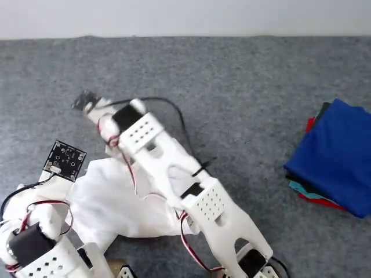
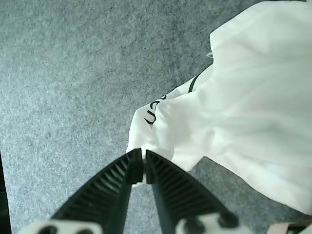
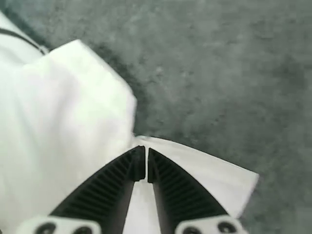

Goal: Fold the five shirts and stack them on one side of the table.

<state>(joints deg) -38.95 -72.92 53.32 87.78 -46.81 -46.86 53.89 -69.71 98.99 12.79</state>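
**left gripper pinched on the white shirt, folded stack off to the side**

the white shirt (image 1: 110, 202) lies rumpled on the grey table (image 1: 232, 87), at the near edge in the high view, between and partly under the two arms. the left gripper (image 2: 144, 168) has its jaws pressed together on a small bit of the shirt's edge, with a sliver of white cloth caught between the tips. beyond it in the left wrist view the cloth bunches into soft folds, and a black marking (image 2: 156, 109) runs along one fold. grey table shows on the other side of the jaws.

the right gripper (image 3: 146, 165) is also closed, its tips empty above a flat corner of the same shirt. a larger fold of the cloth lies just beside that corner and bare table lies past it.

in the high view the right arm (image 1: 174, 168) stretches from the near edge across the shirt, reaching over to its far side. the left arm (image 1: 40, 243) sits at the near corner, by the shirt's other end.

well apart from all this, at the opposite side of the table, sits a stack of folded shirts (image 1: 307, 188). a blue shirt (image 1: 342, 153) is on top, with red and teal edges showing beneath it
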